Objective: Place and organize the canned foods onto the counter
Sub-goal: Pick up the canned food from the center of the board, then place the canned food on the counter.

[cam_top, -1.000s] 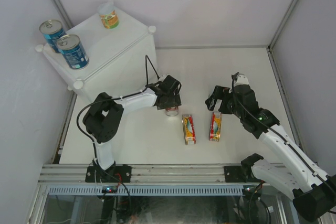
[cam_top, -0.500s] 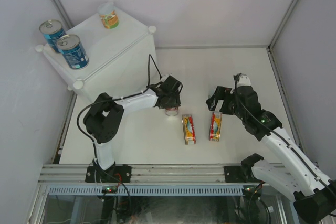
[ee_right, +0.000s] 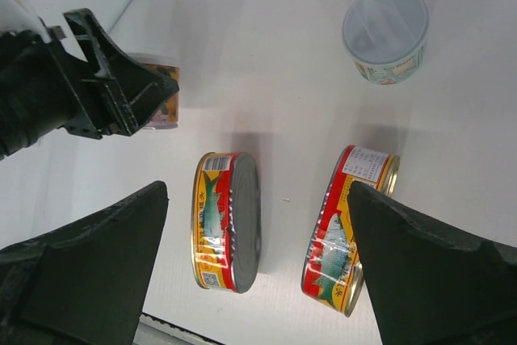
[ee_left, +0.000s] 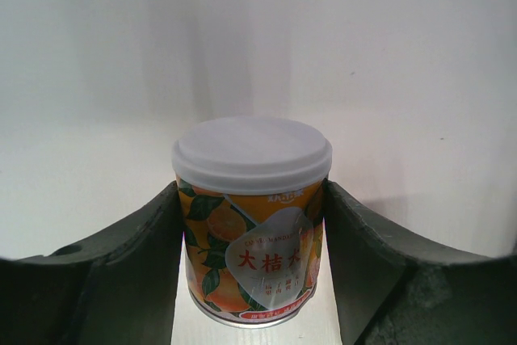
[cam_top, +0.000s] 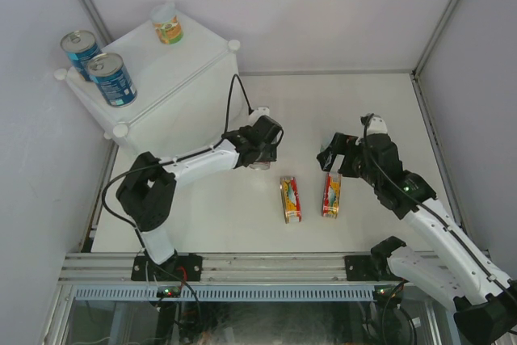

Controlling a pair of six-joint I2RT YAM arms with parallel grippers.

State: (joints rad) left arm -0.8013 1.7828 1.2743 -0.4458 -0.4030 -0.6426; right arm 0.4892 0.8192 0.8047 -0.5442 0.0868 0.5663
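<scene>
Orange-labelled can (ee_left: 252, 224) clamped in left jaws; right jaws open near red tins (ee_right: 226, 221).

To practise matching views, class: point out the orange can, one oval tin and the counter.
orange can (ee_left: 252, 155): left wrist view, white lid.
oval tin (ee_right: 212, 220): right wrist view, fish label.
counter (cam_top: 178, 66): top view, white top face.
</scene>
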